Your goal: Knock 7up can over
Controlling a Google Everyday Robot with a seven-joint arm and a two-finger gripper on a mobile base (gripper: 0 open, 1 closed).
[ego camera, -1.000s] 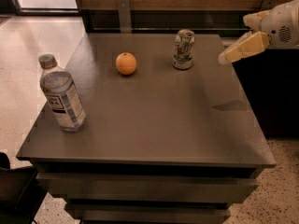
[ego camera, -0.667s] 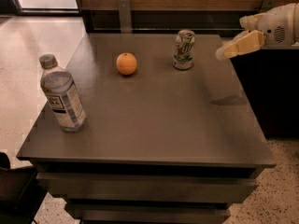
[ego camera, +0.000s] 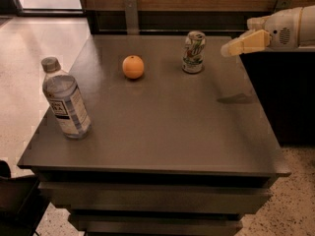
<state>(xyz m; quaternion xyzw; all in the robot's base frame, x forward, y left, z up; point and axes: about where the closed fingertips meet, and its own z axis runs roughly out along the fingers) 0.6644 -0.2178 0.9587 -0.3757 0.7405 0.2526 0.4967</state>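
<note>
The 7up can [ego camera: 194,52] stands upright at the back of the dark grey table [ego camera: 157,127], right of centre. It is white and green with a silver top. My gripper [ego camera: 227,48] comes in from the right edge of the view on a white arm, above the table and a short way to the right of the can, at about the height of the can's top. It is not touching the can. Its shadow falls on the table below it.
An orange [ego camera: 133,67] sits on the table left of the can. A clear plastic water bottle [ego camera: 65,100] with a grey cap stands near the table's left edge. A wooden wall runs behind the table.
My gripper has moved left, closer to the can. The can, orange and bottle have not moved.
</note>
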